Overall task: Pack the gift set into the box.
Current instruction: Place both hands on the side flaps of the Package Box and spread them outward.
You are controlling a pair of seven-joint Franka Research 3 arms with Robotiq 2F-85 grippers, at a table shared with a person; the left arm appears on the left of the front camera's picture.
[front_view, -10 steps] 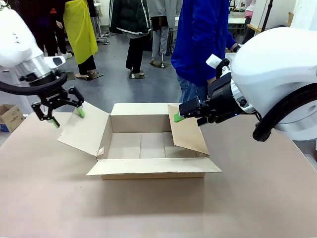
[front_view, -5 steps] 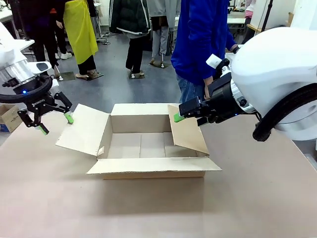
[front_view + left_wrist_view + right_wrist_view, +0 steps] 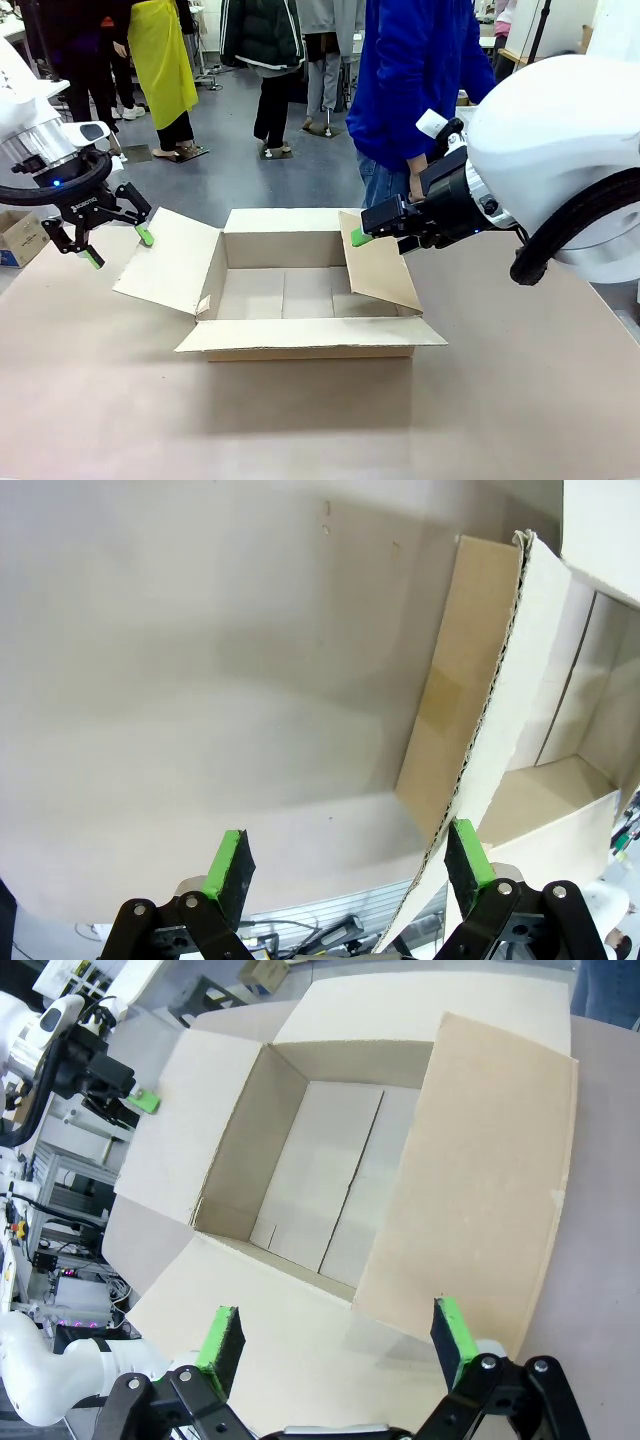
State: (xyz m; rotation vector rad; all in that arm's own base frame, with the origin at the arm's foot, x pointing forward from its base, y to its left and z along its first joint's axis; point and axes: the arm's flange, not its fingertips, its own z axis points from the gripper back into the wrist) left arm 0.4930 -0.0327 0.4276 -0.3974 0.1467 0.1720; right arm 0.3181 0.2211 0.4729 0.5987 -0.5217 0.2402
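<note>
The box (image 3: 285, 250) stands open in the middle of the table, its inside bare. Its left flap (image 3: 165, 262) lies spread outward and its right flap (image 3: 380, 265) leans up at a slant. My left gripper (image 3: 119, 247) is open just off the left flap's outer edge. In the left wrist view that flap's edge (image 3: 480, 740) runs down between the fingers of the left gripper (image 3: 348, 865), close to one pad. My right gripper (image 3: 362, 238) is open at the right flap's top edge. The right wrist view shows the right gripper (image 3: 335, 1345) above the box (image 3: 235, 1155). The gift set is out of view.
A person in a blue jacket (image 3: 415, 80) stands right behind the box at the far side. A small printed cardboard box (image 3: 20, 235) sits off the table's left end. Brown paper (image 3: 300, 420) covers the table in front of the box.
My left gripper has drawn back to the left, off the left flap, and that flap now lies slightly lower. The right arm has not moved.
</note>
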